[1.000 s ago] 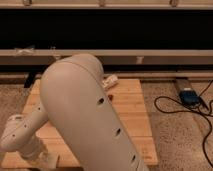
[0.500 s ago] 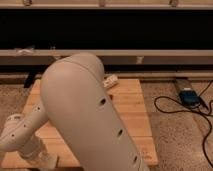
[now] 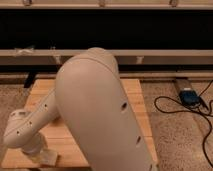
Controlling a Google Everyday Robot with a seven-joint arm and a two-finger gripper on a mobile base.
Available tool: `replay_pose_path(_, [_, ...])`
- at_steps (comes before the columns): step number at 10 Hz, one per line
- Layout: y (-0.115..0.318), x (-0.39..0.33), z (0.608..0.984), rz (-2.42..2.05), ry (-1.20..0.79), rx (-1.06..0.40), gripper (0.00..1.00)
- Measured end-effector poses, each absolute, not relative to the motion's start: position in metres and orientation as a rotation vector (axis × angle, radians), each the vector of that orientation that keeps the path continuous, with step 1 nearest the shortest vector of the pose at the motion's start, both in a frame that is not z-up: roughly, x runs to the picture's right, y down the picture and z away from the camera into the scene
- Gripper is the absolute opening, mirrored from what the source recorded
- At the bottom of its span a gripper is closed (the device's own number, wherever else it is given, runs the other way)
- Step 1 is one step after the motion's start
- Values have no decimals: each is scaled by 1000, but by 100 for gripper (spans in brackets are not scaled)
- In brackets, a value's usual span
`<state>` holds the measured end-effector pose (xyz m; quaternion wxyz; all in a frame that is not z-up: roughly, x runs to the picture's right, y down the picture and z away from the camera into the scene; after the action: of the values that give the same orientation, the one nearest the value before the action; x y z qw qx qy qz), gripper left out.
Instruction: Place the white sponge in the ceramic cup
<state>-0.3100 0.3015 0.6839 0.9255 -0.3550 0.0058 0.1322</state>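
Note:
My big white arm point(image 3: 100, 115) fills the middle of the camera view and hides most of the wooden table point(image 3: 134, 95). My gripper point(image 3: 43, 155) is at the arm's end at the lower left, low over the table's near left corner, with only a pale part of it showing. The white sponge and the ceramic cup are hidden or out of view.
A dark shelf unit point(image 3: 106, 30) with a pale rail runs along the back. On the speckled floor to the right lie a blue device point(image 3: 190, 96) and black cables point(image 3: 200, 120). The table's right edge shows beside the arm.
The arm has shifted only slightly; its lower left end has moved a little. The white object at the table's back is now hidden behind the arm.

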Motion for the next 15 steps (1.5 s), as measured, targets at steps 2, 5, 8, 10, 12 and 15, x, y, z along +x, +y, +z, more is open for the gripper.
replay_pose_path(2, [290, -306, 677, 296, -27, -709, 0])
replay_pose_path(5, [252, -298, 652, 331, -106, -668, 0])
replay_pose_path(8, [203, -292, 626, 349, -206, -612, 0])
replay_pose_path(10, [170, -287, 624, 367, -262, -570, 0])
replay_pose_path(12, [136, -282, 635, 404, -313, -532, 0])
replay_pose_path(15, [91, -282, 653, 477, -391, -490, 0])
